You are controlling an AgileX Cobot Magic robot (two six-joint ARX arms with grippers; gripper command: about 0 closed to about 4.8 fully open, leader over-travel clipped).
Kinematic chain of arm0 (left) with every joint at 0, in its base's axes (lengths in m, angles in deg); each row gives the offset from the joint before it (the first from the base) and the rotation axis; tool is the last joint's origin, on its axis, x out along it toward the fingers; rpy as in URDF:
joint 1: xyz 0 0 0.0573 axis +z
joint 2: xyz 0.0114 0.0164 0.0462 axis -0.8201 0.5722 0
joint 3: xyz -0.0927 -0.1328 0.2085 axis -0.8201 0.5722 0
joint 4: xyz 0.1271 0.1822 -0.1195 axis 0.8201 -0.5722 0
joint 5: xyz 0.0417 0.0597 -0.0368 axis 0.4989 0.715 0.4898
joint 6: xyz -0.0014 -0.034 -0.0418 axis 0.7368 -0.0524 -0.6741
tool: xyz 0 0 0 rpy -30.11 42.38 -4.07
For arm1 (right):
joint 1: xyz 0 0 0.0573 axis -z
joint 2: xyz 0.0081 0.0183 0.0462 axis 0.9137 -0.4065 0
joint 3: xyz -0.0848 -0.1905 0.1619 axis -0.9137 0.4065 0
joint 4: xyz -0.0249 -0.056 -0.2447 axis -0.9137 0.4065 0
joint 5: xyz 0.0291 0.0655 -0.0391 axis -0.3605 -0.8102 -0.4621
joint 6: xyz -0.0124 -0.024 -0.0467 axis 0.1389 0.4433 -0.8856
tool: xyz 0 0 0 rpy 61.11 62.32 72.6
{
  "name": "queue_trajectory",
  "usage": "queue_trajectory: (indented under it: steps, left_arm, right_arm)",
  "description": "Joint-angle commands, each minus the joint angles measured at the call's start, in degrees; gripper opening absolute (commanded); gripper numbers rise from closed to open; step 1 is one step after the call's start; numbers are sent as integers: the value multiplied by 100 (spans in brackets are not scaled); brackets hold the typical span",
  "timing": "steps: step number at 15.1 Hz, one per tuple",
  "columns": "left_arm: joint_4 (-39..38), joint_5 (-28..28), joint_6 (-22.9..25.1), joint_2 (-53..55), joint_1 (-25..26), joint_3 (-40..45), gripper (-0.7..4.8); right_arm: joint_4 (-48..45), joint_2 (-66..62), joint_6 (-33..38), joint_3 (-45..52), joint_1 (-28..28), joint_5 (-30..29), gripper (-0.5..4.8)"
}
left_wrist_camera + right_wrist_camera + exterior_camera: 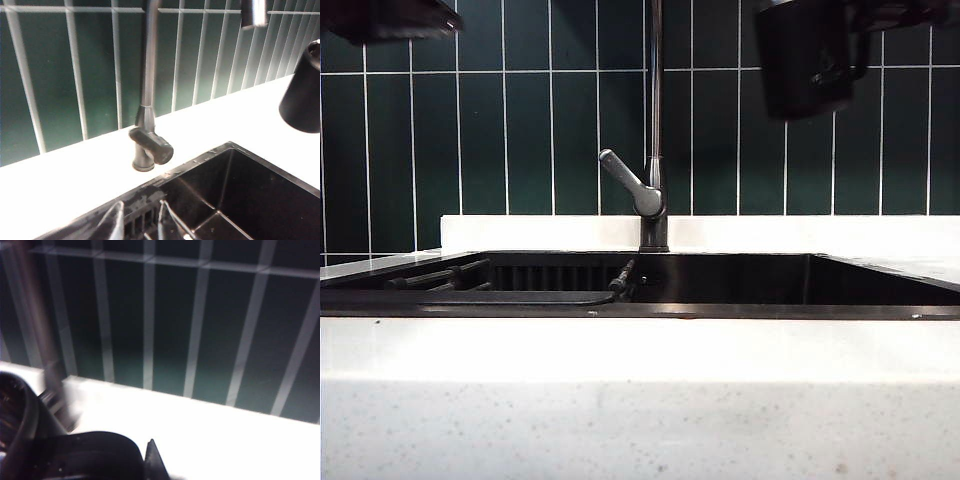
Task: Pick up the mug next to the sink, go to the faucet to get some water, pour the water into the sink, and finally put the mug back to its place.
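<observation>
Mug [806, 58]: carried high at the exterior view's upper right, right of the faucet [656, 130] pipe and above the sink [740, 280], judged ready for filling. Right gripper [150, 460]: pinched on the mug, seen close in its wrist view. Left gripper [390, 18]: raised at upper left, facing the lever, part open. Water: none seen.

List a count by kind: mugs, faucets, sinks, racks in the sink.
Mug, held up by the right gripper: 1
Faucet: 1
Sink: 1
Rack in the sink: 1
Total: 4
</observation>
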Motion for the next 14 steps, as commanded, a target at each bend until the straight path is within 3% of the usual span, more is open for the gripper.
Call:
queue_trajectory:
  steps: [1, 3, 4, 6, 9, 12, 14]
  left_arm:
    - [127, -107, 236, 546, -4, -490, 90]
    - [153, -111, 236, 957, -7, -798, 91]
    - [160, -131, 238, 1248, -31, -990, 127]
    - [162, -140, 282, 1537, -98, -1189, 149]
    - [179, -170, 804, 2094, -356, -1700, 149]
    - [170, -144, 837, 2524, -494, -2039, 163]
    - [197, -122, 986, 2761, -514, -2175, 200]
  right_arm:
    - [13, -35, -13, -42, -195, -133, 39]
    - [4, -125, -13, -44, -275, -251, 39]
    - [7, -168, -13, -48, -308, -337, 39]
    - [4, -190, -13, -74, -328, -341, 39]
    - [4, -284, -9, -210, -378, -387, 39]
    - [98, -494, -7, -435, -538, -382, 37]
    - [181, -651, -9, -634, -634, -396, 34]
